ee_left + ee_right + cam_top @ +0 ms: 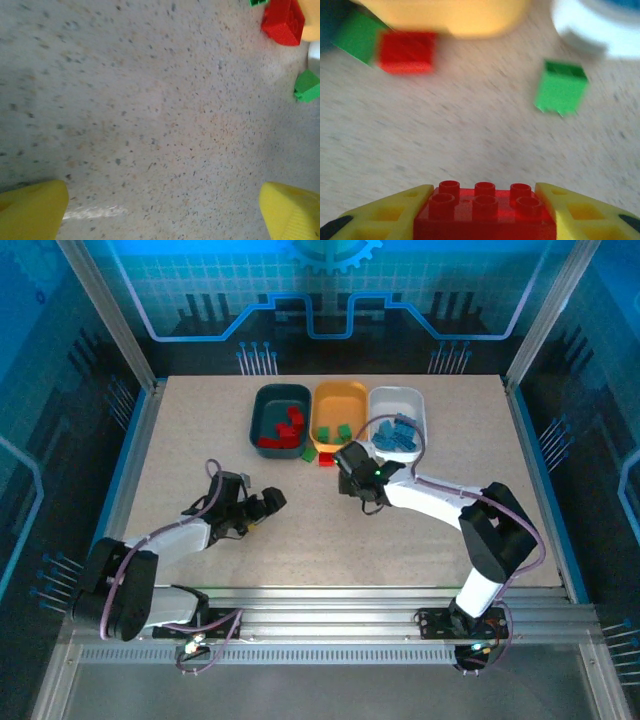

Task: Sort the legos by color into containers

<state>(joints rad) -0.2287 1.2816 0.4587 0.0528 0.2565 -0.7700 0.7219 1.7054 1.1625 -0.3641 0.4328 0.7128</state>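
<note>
- Table, speckled beige slab (pixel 200 440): one, carries everything.
- Trays, shallow rounded plastic, three in a row by colour: dark teal tray (pixel 282 389) takes reds, orange tray (pixel 340 386) greens, white tray (pixel 396 391) blues.
- Grippers, two: right gripper (pixel 482 195) clamps red studded plastic brick (pixel 485 215) just before the trays, likely teal-bound. Left gripper (pixel 162 205) gapes, empty.
- Loose, unsorted: green bricks (pixel 561 92), two; red brick (pixel 407 51), one.

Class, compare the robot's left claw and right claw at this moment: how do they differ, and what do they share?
The left claw is wide open and empty; the right claw is shut on a red brick. The left claw hangs over bare table, while the right claw sits close to the orange tray's near edge. Both have yellow fingers.
</note>
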